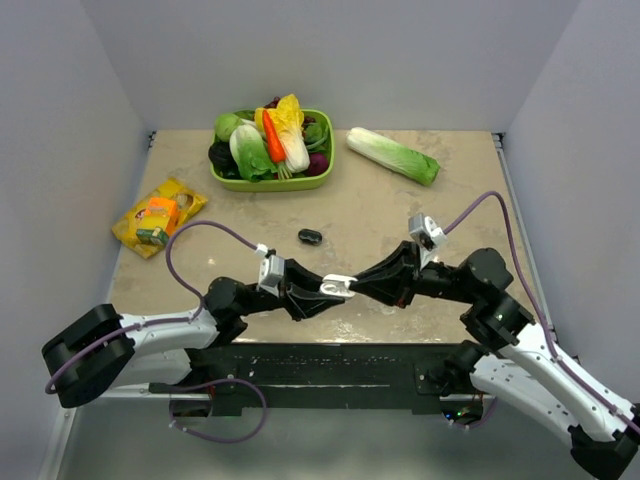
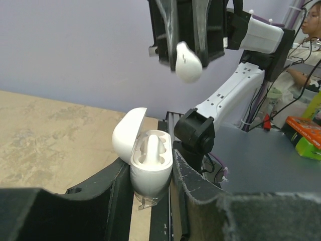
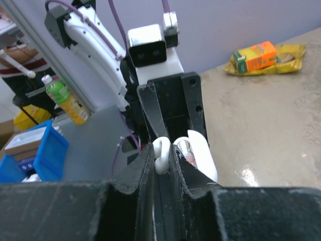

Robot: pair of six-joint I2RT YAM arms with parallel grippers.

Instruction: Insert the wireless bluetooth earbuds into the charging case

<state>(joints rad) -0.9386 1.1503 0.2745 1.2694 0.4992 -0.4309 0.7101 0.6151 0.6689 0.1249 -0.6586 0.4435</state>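
Left claw [image 2: 151, 173] clamps smooth oval case [image 2: 150, 161], lid open; right claw [image 2: 188, 52] pinches glossy earbud [image 2: 188, 63]

Pale lilac walls [image 1: 330, 50] enclose a beige mottled tabletop [image 1: 450, 210] (glossy near the front).

I count one case [image 2: 150, 170], one bud [image 2: 188, 63] and one black oval [image 1: 309, 236]. Farther off I see one basket [image 1: 265, 184], one loose cabbage [image 1: 392, 155] and one yellow packet [image 1: 180, 192].

White charging case [image 2: 150, 168], white earbud [image 2: 188, 63], black fingers [image 2: 200, 188], mottled beige table [image 2: 50, 135]
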